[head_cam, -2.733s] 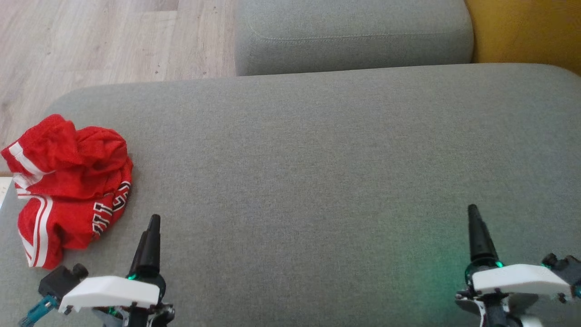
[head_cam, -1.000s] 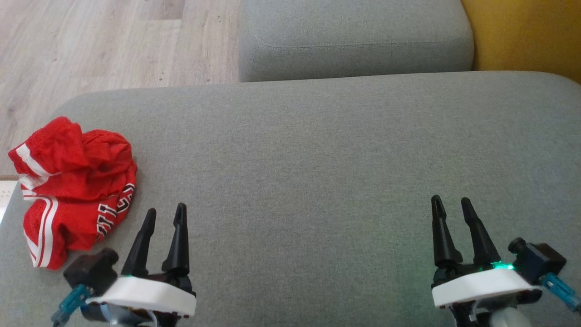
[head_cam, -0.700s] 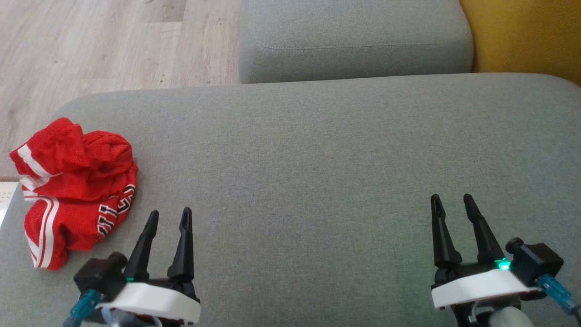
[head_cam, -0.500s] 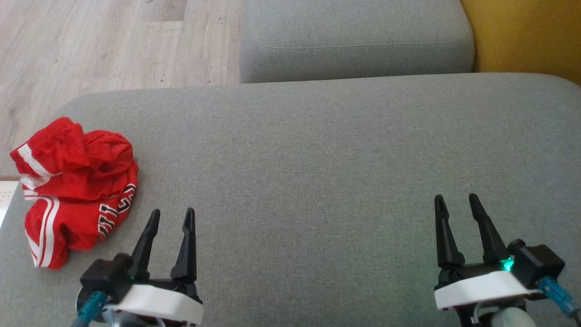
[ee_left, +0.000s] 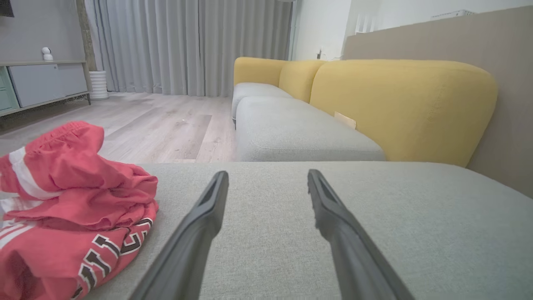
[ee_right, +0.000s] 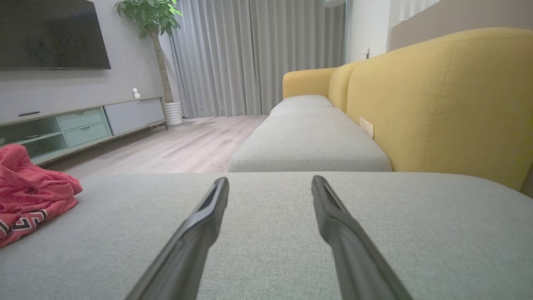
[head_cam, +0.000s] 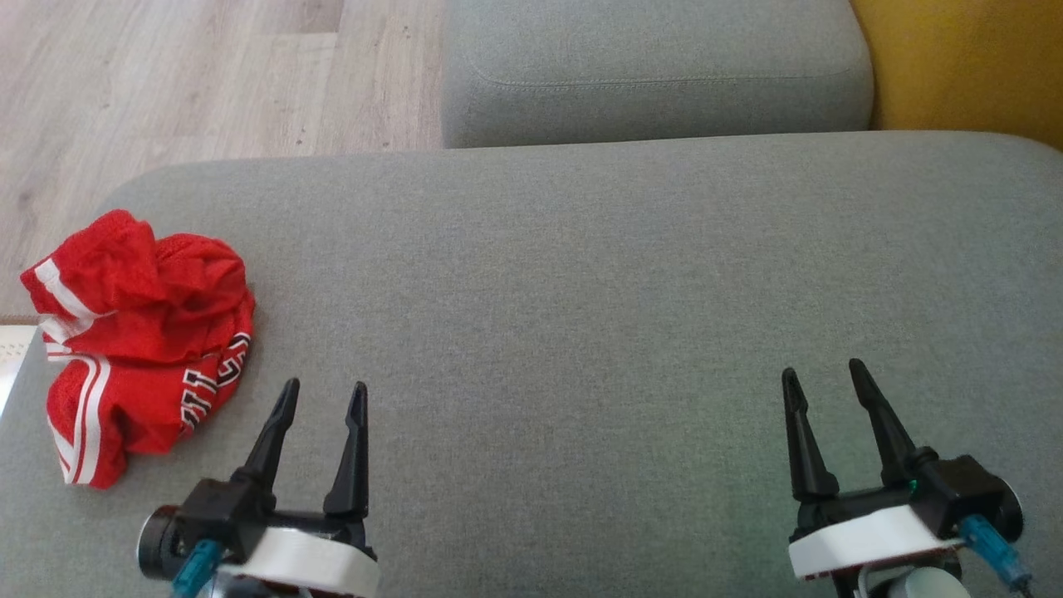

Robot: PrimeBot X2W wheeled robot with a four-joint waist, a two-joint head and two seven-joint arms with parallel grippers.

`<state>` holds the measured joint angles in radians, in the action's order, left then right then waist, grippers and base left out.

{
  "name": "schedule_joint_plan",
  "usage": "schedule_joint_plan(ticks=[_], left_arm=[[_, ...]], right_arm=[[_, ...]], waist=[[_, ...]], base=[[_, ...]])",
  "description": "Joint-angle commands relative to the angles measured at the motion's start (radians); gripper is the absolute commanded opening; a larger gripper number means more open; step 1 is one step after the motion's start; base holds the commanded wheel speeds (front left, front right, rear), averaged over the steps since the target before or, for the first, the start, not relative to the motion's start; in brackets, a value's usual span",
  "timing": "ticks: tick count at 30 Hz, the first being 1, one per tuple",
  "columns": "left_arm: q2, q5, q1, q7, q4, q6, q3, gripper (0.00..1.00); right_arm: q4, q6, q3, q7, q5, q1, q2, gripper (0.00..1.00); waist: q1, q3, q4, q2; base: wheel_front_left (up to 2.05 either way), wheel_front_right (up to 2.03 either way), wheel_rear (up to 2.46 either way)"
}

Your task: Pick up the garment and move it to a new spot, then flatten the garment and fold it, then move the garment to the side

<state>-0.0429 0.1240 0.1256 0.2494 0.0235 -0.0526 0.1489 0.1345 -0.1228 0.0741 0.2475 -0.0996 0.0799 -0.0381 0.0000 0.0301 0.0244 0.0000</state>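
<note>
Crumpled red mesh garment (head_cam: 141, 345) on grey cushion (head_cam: 581, 274): light, floppy, probably snag-prone. Pinch raised top fold. Left gripper (head_cam: 322, 397), right gripper (head_cam: 820, 374) both spread, empty.

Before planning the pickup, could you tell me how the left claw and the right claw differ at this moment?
The left claw is close to the red garment; the right claw is far across the cushion from it. The left claw leans rightward in the head view, the right claw leftward. Both are open and empty.
</note>
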Motion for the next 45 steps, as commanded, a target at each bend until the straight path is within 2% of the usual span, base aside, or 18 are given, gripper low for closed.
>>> schedule_joint_plan(ticks=[1,10,14,32,39,45], left_arm=[[-0.008,-0.019,-0.037,0.012,-0.023,0.006,-0.026,1.0],[-0.007,-0.009,-0.046,0.012,0.001,0.018,-0.035,1.0],[-0.007,0.037,-0.047,0.012,0.011,0.029,-0.042,1.0],[-0.007,0.006,-0.051,0.012,0.01,0.036,-0.045,1.0],[-0.007,-0.014,-0.057,0.012,0.002,0.052,-0.052,1.0],[-0.007,-0.032,-0.055,0.012,-0.006,0.069,-0.069,1.0]], right_arm=[[-0.026,-0.008,0.023,0.014,0.019,-0.021,-0.012,1.0],[-0.007,-0.008,0.017,0.014,0.006,-0.026,-0.012,1.0],[0.005,-0.008,0.015,0.014,-0.003,-0.028,-0.012,1.0],[0.014,-0.008,0.012,0.014,0.0,-0.029,-0.012,1.0],[0.006,-0.008,0.018,0.014,0.001,-0.022,-0.012,1.0],[0.006,-0.008,0.021,0.014,0.001,-0.01,-0.012,1.0]], waist=[[0.0,-0.001,0.0,0.0],[0.0,-0.002,0.003,0.0],[0.0,0.0,0.005,0.0],[0.0,0.001,0.016,0.0],[0.0,-0.004,0.074,0.0],[0.0,-0.003,0.195,0.0]], base=[[0.0,0.0,0.0],[0.0,0.0,0.0],[0.0,0.0,0.0],[0.0,0.0,0.0],[0.0,0.0,0.0],[0.0,0.0,0.0]])
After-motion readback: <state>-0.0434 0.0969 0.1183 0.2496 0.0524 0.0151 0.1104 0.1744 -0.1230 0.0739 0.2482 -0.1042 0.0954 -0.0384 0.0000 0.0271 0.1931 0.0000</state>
